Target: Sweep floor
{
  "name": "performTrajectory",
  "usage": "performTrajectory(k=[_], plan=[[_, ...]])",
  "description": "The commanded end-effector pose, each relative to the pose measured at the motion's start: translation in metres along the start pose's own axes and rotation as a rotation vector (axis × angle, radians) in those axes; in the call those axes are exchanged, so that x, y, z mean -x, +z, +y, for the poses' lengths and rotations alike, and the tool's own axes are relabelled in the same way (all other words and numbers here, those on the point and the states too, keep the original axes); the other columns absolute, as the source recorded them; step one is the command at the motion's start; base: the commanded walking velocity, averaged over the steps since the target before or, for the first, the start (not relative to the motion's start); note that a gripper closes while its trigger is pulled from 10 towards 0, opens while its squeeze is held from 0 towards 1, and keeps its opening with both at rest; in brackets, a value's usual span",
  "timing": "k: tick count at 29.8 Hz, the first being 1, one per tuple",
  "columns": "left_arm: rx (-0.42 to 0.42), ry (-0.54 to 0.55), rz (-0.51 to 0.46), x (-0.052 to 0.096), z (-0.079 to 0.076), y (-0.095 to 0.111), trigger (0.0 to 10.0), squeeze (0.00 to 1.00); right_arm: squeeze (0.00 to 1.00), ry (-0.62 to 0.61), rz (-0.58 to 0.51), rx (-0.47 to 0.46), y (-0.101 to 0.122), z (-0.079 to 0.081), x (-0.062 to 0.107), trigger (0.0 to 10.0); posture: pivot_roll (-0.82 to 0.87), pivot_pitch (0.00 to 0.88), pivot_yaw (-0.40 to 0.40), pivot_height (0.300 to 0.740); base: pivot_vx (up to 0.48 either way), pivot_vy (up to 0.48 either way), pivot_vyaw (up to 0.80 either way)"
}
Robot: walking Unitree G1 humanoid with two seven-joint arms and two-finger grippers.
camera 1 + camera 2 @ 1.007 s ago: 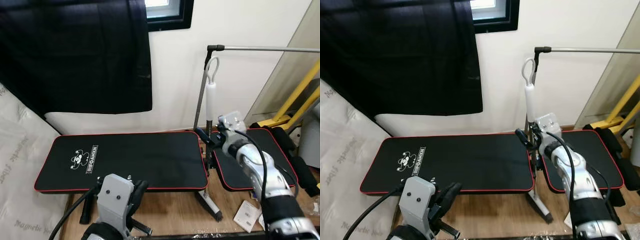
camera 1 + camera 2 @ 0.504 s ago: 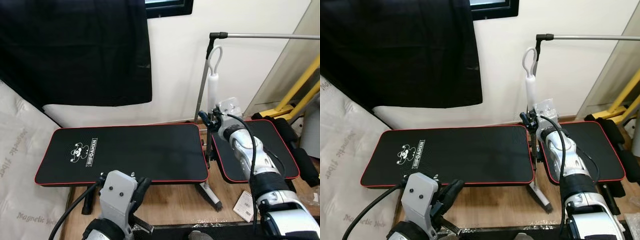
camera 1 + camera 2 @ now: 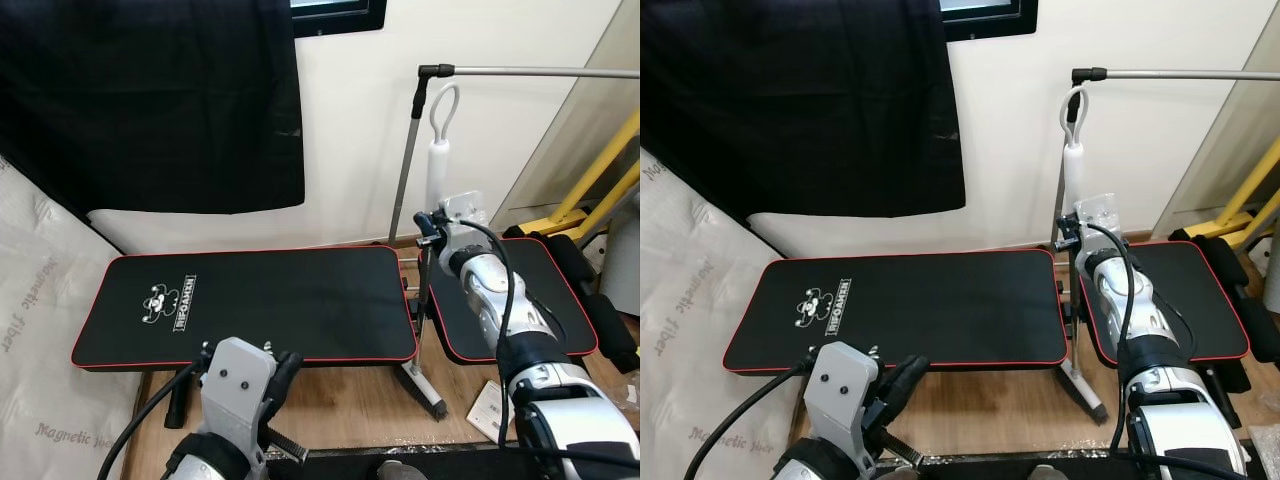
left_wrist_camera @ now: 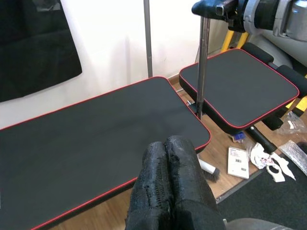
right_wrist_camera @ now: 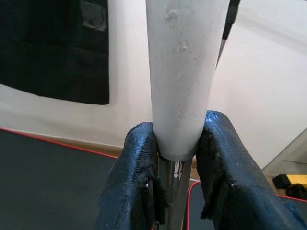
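A broom stands upright between two black pads, with a white looped grip (image 3: 439, 165) and a thin metal pole. Its brush head (image 3: 424, 386) rests on the wooden floor. My right gripper (image 3: 426, 221) is shut on the broom just under the white grip. In the right wrist view the two black fingers (image 5: 136, 168) clamp the white handle (image 5: 183, 67) from both sides. My left gripper (image 3: 279, 371) hangs low before the long pad, and its fingers (image 4: 169, 168) are pressed together with nothing between them.
A long black pad with red trim (image 3: 250, 305) lies ahead and a shorter one (image 3: 512, 305) to its right. A metal clothes rail (image 3: 540, 72) crosses above the broom. Paper scraps (image 3: 489, 411) lie on the floor at right. A wrapped mattress (image 3: 35, 340) leans at left.
The right gripper has carried the broom handle a little to the right and stood it more upright. The camera tilted down slightly at first. The left gripper stays put.
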State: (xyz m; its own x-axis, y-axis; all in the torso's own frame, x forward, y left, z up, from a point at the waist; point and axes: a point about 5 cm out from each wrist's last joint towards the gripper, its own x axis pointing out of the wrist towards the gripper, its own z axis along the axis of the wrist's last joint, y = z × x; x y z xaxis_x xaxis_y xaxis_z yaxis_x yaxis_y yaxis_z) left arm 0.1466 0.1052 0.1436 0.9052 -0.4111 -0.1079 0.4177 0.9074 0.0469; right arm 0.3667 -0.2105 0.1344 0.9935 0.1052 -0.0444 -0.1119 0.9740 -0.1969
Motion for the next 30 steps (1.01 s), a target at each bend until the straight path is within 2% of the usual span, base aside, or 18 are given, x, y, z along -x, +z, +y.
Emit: performTrajectory(k=[1, 6, 8, 13, 15, 20, 23, 24, 28, 30], plan=[[0.000, 0.007, 0.025, 0.001, 0.001, -0.004, 10.0, 0.00, 0.00, -0.008, -0.003, -0.016, -0.002, -0.004, 0.002, 0.0, -0.03, 0.149, -0.033, 0.740, 0.000, 0.000, 0.00], [-0.003, 0.009, 0.023, 0.000, 0.002, -0.004, 10.0, 0.00, 0.00, 0.019, 0.015, -0.019, -0.007, -0.007, 0.006, 0.0, -0.03, 0.144, -0.037, 0.740, 0.000, 0.000, 0.00], [-0.009, 0.010, 0.019, -0.002, 0.004, -0.005, 10.0, 0.00, 0.00, 0.050, 0.078, -0.051, -0.013, -0.020, 0.023, 0.0, -0.06, 0.136, -0.034, 0.740, 0.000, 0.000, 0.00], [-0.013, 0.011, 0.017, -0.004, 0.007, -0.005, 10.0, 0.00, 0.00, 0.100, 0.118, -0.084, -0.011, -0.025, 0.039, 0.0, -0.07, 0.129, -0.029, 0.740, 0.000, 0.000, 0.00], [-0.022, 0.007, 0.010, -0.007, 0.010, -0.006, 10.0, 0.00, 0.00, 0.129, 0.137, -0.045, -0.008, -0.021, 0.057, 0.0, -0.09, 0.115, -0.025, 0.740, 0.000, 0.000, 0.00], [-0.029, 0.004, 0.006, -0.010, 0.012, -0.006, 10.0, 0.00, 0.00, 0.131, 0.143, -0.029, -0.005, -0.017, 0.067, 0.0, -0.10, 0.108, -0.023, 0.740, 0.000, 0.000, 0.00], [-0.037, 0.005, 0.003, -0.013, 0.013, -0.007, 10.0, 0.00, 0.00, 0.156, 0.151, -0.069, 0.001, -0.009, 0.074, 0.0, -0.11, 0.089, -0.026, 0.740, 0.000, 0.000, 0.00], [-0.044, 0.011, -0.003, -0.016, 0.015, -0.008, 10.0, 0.00, 0.00, 0.189, 0.179, -0.119, 0.008, -0.003, 0.081, 0.0, -0.12, 0.078, -0.031, 0.740, 0.000, 0.000, 0.00], [-0.045, 0.013, -0.005, -0.017, 0.016, -0.008, 10.0, 0.00, 0.00, 0.198, 0.190, -0.134, 0.010, -0.001, 0.083, 0.0, -0.13, 0.075, -0.033, 0.740, 0.000, 0.000, 0.00], [-0.045, 0.018, -0.010, -0.019, 0.016, -0.009, 10.0, 0.00, 0.00, 0.205, 0.219, -0.168, 0.020, -0.001, 0.088, 0.0, -0.13, 0.062, -0.036, 0.740, 0.000, 0.000, 0.00]])
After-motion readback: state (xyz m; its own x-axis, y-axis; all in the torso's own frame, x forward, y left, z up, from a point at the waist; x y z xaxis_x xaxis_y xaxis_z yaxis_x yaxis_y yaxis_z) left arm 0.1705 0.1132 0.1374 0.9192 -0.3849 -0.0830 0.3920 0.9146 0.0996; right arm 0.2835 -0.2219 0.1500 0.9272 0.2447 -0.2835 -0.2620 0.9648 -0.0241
